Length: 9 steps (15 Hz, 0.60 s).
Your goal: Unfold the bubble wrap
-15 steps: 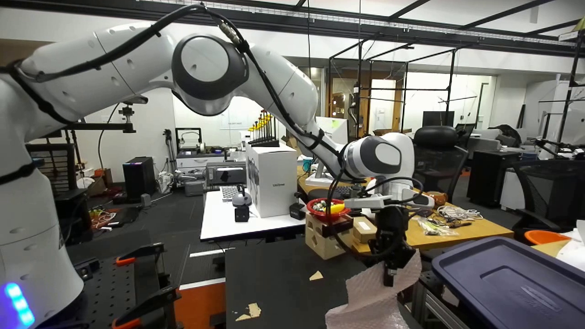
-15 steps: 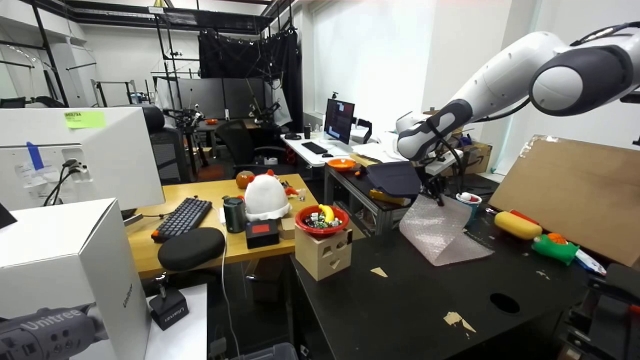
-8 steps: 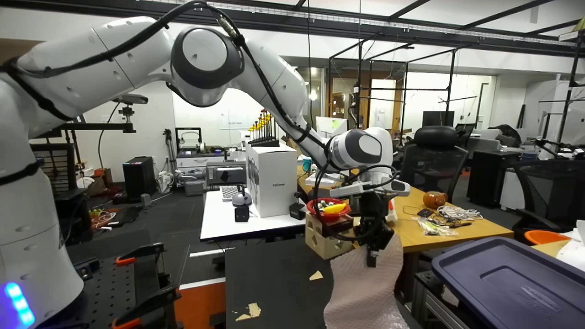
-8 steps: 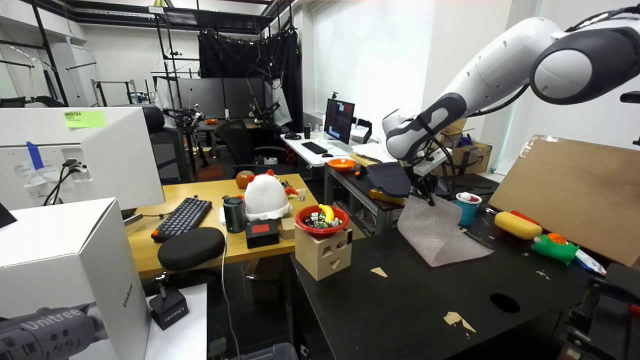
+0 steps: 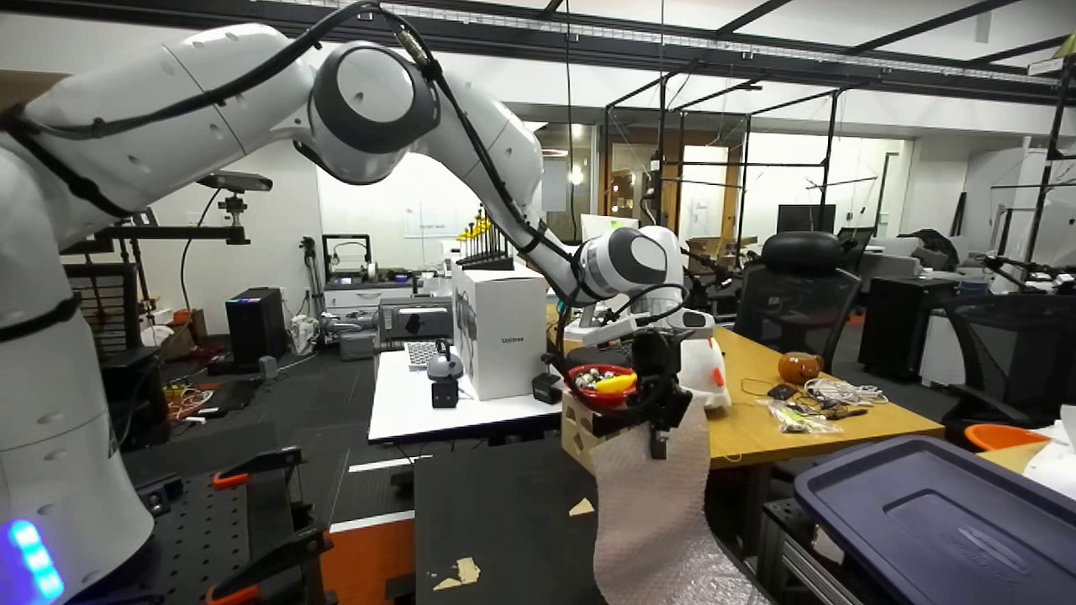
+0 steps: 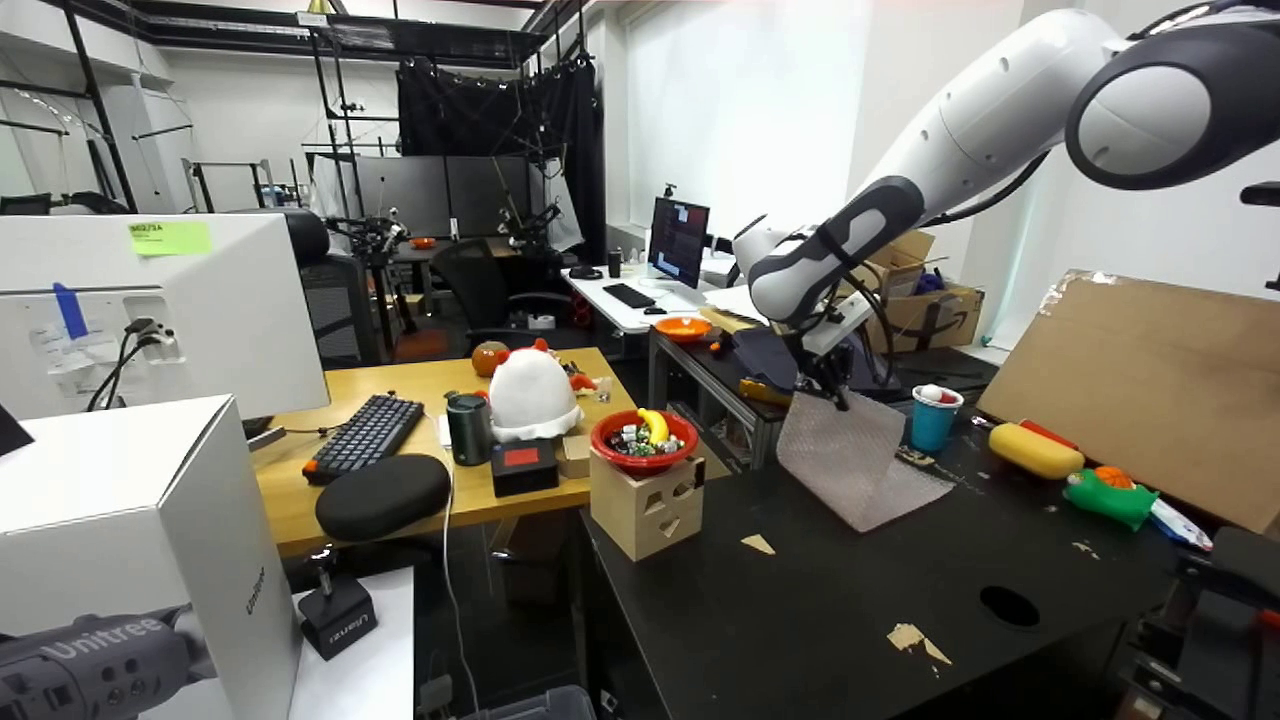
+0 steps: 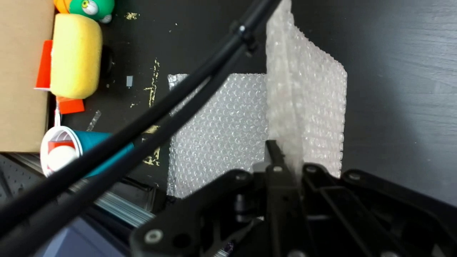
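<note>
Pinches the bubble wrap (image 7: pixel 228 132) between the jaws by a raised edge, above the black bench (image 6: pixel 800 620). Reaches over the bench with a white robot arm (image 5: pixel 378 92). Holds one part of the bubble wrap up as a slanting panel, from the jaws down to the bench, and rests the other part flat on the bench top, with a fold between the two. Shows, in the wrist view, the bubbled face of the flat part to the left of the raised panel, and black cables (image 7: pixel 259 16) across some of it. Hides, in an exterior view, some of a wooden box (image 5: pixel 578 439) behind the raised panel.

Has a teal cup (image 6: pixel 932 422) near the flat part, upright and apart from it, with something red and white inside. Has a yellow block (image 6: pixel 1035 450) and a green toy (image 6: pixel 1110 498) farther along the bench, beside a tilted cardboard sheet (image 6: pixel 1140 390). Bears, on the wooden box, a red bowl (image 6: pixel 645 464) with a yellow banana (image 6: pixel 655 426) in it. Shows ragged tan patches (image 6: pixel 757 543) on the bench and, beyond its edge, a dark blue bin lid (image 5: pixel 950 512).
</note>
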Tool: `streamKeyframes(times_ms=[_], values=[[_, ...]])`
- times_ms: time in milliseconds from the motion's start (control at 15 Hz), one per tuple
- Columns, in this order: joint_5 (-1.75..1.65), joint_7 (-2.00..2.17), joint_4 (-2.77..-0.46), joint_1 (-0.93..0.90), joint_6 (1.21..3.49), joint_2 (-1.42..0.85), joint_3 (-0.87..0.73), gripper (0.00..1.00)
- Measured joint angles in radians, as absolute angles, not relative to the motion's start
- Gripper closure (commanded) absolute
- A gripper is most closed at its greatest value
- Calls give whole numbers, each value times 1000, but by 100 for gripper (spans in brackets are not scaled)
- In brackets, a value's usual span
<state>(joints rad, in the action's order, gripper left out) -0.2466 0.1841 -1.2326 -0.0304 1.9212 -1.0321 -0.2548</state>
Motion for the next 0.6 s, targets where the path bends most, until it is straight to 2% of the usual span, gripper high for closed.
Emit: streamKeyframes(times_ms=[600], values=[[-328, 216, -1281, -81, 1973, -1023, -230, 99]])
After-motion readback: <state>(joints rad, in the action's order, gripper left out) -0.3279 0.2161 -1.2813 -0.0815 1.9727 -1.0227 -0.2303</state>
